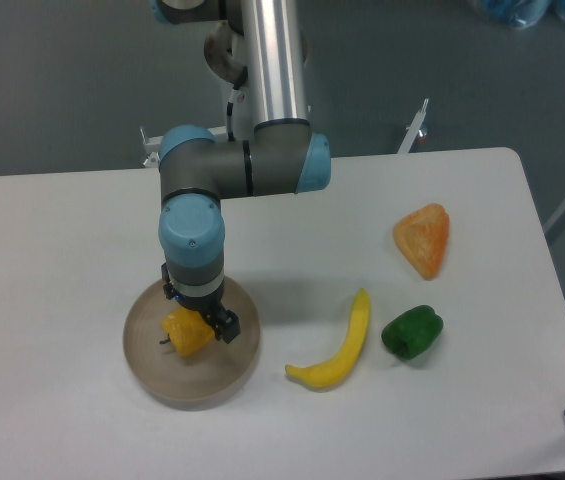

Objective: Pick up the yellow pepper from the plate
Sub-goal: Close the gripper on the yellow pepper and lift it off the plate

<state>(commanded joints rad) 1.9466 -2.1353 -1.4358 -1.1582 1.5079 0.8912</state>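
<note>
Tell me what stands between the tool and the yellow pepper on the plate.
Nothing visible does. The tool is already down at the yellow pepper on the plate; the banana-shaped item and green pepper lie well off to the side.

Yellow pepper (188, 334): small, blocky, yellow-orange; short dark stem pointing left. Sits on plate, left of ctr, upper part hidden behind the arm's end. Plate (224, 385): round, shallow, beige-tan w/ slightly raised rim; flat on white table, front-left area. Much wider than pepper.
</note>
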